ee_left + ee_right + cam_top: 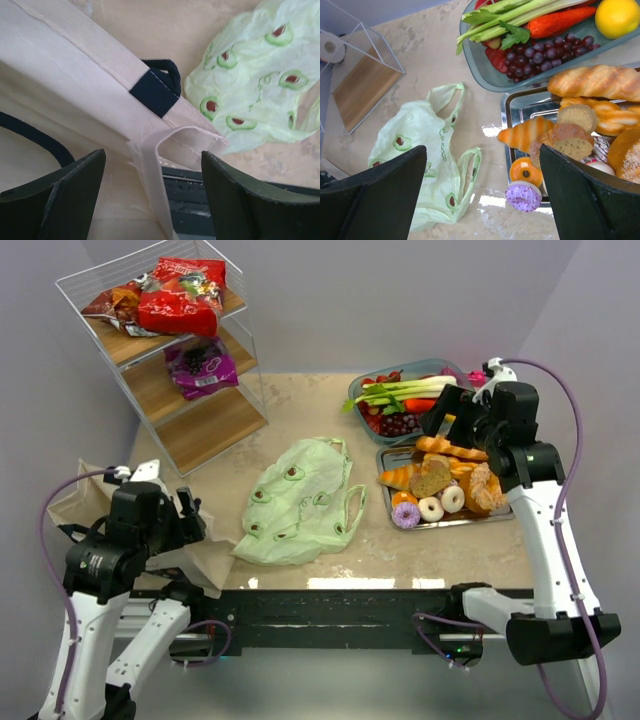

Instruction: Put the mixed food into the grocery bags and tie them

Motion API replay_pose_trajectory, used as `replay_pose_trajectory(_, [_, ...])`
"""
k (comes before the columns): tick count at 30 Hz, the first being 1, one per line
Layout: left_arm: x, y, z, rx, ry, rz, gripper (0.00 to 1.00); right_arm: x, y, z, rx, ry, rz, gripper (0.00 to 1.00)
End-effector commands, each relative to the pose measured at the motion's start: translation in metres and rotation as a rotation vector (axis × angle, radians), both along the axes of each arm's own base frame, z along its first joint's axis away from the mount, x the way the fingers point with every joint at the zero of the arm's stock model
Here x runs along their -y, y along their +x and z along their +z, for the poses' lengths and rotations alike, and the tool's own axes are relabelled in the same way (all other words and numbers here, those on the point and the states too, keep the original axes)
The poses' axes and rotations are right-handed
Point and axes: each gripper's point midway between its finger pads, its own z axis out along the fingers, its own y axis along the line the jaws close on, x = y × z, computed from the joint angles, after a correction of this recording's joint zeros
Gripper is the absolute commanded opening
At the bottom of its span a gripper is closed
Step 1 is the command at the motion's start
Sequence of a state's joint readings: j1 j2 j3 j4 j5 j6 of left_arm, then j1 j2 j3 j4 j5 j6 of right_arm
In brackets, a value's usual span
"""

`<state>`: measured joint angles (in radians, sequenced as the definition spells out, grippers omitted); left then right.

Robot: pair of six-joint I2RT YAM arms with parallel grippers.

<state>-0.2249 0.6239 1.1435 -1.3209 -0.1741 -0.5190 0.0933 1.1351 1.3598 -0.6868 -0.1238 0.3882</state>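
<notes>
While avocado bag (300, 502) is laid flat on counter (320, 410), left claw (152, 162) is closing, nothing gripped, over canvas tote (75, 90) left of bag; right claw (482, 150), wide open, empty, over pastries (592, 82) right of bag.

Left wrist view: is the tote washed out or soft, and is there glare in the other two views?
Left wrist: the beige tote, close to the lens, looks pale and slightly soft, the avocado bag clearer; top external: a bright reflected strip on the table at its near edge; right wrist: glare patches on the table and the metal tray.
</notes>
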Motion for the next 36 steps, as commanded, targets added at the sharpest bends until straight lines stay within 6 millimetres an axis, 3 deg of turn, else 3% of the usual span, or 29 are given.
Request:
replay_pose_trajectory(1, [0.021,0.003,-0.023,-0.061,-0.040,-0.127,0.66,0.001,-0.018,0.001,-0.011,-0.033,0.032,0.98])
replay_pose_trajectory(2, [0.022,0.005,-0.020,-0.045,-0.043,-0.134,0.42,0.000,-0.020,0.000,-0.014,-0.029,0.040,0.97])
replay_pose_trajectory(4, [0.027,0.011,-0.010,-0.006,-0.058,-0.150,0.21,-0.010,-0.024,-0.005,-0.027,0.000,0.092,0.95])
replay_pose_trajectory(5, [0.029,0.018,0.002,0.047,-0.067,-0.162,0.05,-0.015,-0.025,-0.007,-0.036,0.016,0.114,0.94])
replay_pose_trajectory(6, [0.037,0.021,0.008,0.070,-0.094,-0.195,0.00,-0.020,-0.026,-0.010,-0.051,0.032,0.140,0.91])
replay_pose_trajectory(11, [0.090,0.048,0.053,0.283,-0.280,-0.422,0.00,-0.070,-0.035,-0.016,-0.067,0.137,0.285,0.90])
replay_pose_trajectory(12, [0.102,0.048,0.058,0.298,-0.326,-0.478,0.00,-0.091,-0.043,-0.019,-0.076,0.153,0.344,0.90])
replay_pose_trajectory(15, [0.116,0.064,0.057,0.317,-0.382,-0.513,0.00,-0.134,-0.058,-0.013,-0.069,0.225,0.436,0.91])
replay_pose_trajectory(18, [0.126,0.079,0.056,0.329,-0.422,-0.532,0.00,-0.161,-0.073,0.001,-0.044,0.333,0.491,0.93])
replay_pose_trajectory(20, [0.132,0.089,0.056,0.358,-0.450,-0.540,0.00,-0.173,-0.077,0.014,-0.014,0.401,0.507,0.94])
replay_pose_trajectory(23, [0.144,0.098,0.052,0.366,-0.488,-0.553,0.00,-0.184,-0.085,0.016,-0.007,0.407,0.516,0.97])
replay_pose_trajectory(25, [0.154,0.102,0.048,0.361,-0.507,-0.546,0.00,-0.185,-0.081,0.011,-0.017,0.394,0.490,0.96])
replay_pose_trajectory(31, [0.208,0.107,0.032,0.337,-0.549,-0.602,0.00,-0.197,-0.078,-0.004,-0.053,0.399,0.460,0.94])
replay_pose_trajectory(34, [0.241,0.099,0.028,0.319,-0.541,-0.666,0.00,-0.202,-0.076,-0.014,-0.077,0.393,0.449,0.94])
replay_pose_trajectory(36, [0.248,0.101,0.026,0.311,-0.520,-0.672,0.00,-0.205,-0.075,-0.021,-0.091,0.382,0.444,0.94])
